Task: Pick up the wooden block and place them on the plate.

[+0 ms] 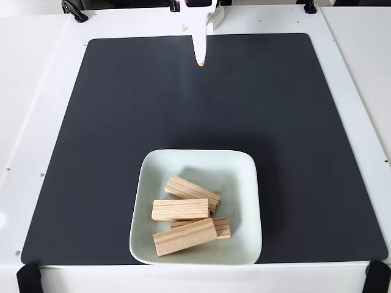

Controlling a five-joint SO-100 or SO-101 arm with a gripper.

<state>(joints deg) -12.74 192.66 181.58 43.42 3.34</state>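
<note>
The plate (244,183) sits at the near edge of the dark mat (122,122), close to the front of the bench (36,91), in the fixed view. Its raised rim contains the load, which is judged to be why the blocks lie loosely stacked and not side by side.

Four wooden blocks rest inside the plate:
- The nearest block (184,237) lies at a slight angle along the front, touching the block behind it.
- A partly covered block (223,227) shows one end only, beneath and behind the nearest block.
- A middle block (180,209) lies almost level across the stack and rests on the others.
- The farthest block (193,192) lies tilted, its right end near the plate centre.

No block lies on the mat outside the plate. On this evidence the task appears complete.

Beyond the plate the mat is bare up to the far edge. There the gripper (200,58) hangs from the arm, well apart from the plate, with the fingers (200,46) slanting forward and down. The fingers appear closed and hold nothing. This distant position is consistent with a parked pose that leaves the plate unobstructed.
</note>
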